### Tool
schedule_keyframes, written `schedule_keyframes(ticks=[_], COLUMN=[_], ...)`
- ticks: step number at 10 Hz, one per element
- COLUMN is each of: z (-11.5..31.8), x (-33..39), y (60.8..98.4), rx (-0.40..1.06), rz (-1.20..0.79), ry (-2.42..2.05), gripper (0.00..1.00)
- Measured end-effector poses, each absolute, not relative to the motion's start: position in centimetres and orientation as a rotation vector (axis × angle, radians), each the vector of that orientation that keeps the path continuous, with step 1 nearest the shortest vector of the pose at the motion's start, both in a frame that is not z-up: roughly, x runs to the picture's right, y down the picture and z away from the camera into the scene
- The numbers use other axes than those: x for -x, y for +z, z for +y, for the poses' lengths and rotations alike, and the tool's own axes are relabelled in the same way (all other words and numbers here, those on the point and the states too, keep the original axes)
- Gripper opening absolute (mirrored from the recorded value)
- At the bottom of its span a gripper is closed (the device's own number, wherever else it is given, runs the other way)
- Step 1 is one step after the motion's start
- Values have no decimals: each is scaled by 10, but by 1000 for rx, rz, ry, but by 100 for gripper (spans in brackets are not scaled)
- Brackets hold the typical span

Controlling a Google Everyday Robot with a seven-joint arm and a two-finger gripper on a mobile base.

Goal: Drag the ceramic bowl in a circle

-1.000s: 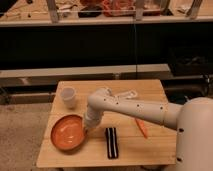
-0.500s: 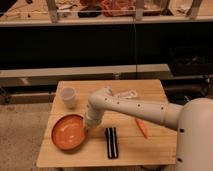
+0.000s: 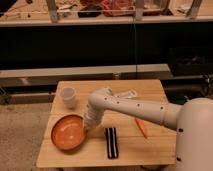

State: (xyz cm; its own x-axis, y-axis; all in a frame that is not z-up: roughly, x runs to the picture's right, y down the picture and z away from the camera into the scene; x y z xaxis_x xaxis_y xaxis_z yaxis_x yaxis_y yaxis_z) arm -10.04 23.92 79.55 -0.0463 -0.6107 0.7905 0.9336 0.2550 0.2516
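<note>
One arm reaches down so the gripper (image 3: 88,128) sits at the right rim of the ceramic bowl (image 3: 68,132), front-left on the wooden table (image 3: 150,145). White cup (image 3: 68,97) behind, black bar (image 3: 111,142) beside. No readable writing anywhere.

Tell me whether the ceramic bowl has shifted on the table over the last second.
No. The ceramic bowl keeps its spot left of the black bar and below the white cup; the claw remains at its right rim.
</note>
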Motion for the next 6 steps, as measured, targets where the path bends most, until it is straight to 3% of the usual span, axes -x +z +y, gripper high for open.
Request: schedule_keyframes(ticks=[6], z=[240], x=[94], y=[796], rx=[430], rz=[-972], ry=[-1295], gripper=[3])
